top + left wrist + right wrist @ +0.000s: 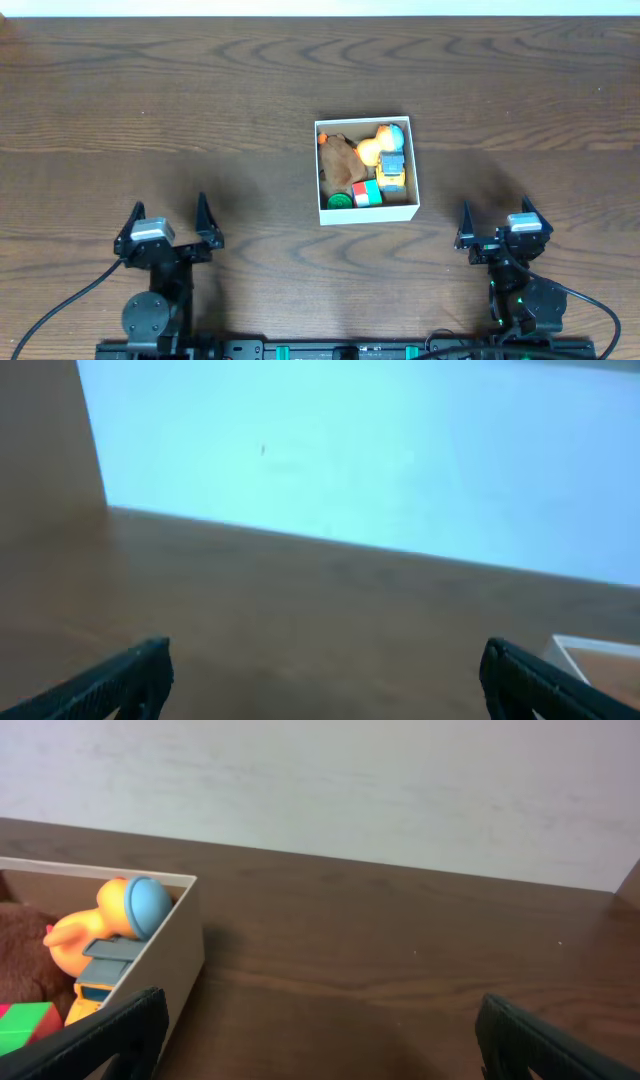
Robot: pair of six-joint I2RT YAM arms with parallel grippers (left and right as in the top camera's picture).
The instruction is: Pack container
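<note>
1. Overhead view first: the container [370, 212] sits upright on the bench [150, 90], just to the 3 o'clock side of centre, with white walls, a tan inside and an open top.
2. It is loaded. A brown plush toy [340, 160] fills the 9 o'clock half, and an orange duck [371, 151] with a blue cap [396, 133] is tucked into the 1 o'clock corner.
3. A yellow-and-blue truck [392, 172] lies along the 3 o'clock wall, touching the duck.
4. Down at the 6 o'clock wall is a red-and-green block [366, 193], with a green disc [339, 200] right beside it in the 7 o'clock corner.
5. The left hand [169, 203] hovers at 8 o'clock from the container and well apart from it. It is released, spread wide and empty.
6. Its wrist camera agrees: two dark fingers [110, 680] sit at the bottom corners with bare bench between them. A white corner of the container pokes in at the 4 o'clock edge.
7. The right hand [496, 205] is at 4 o'clock from the container, nearer than the left but clear of the wall. It is also released, holding nothing.
8. On the right wrist camera, its fingers [545, 1040] are parted low in the frame. The container wall stands at 9 o'clock, and the duck, cap and truck show over the rim.
9. The plush and the block are cut off at that view's 8 o'clock edge.
</note>
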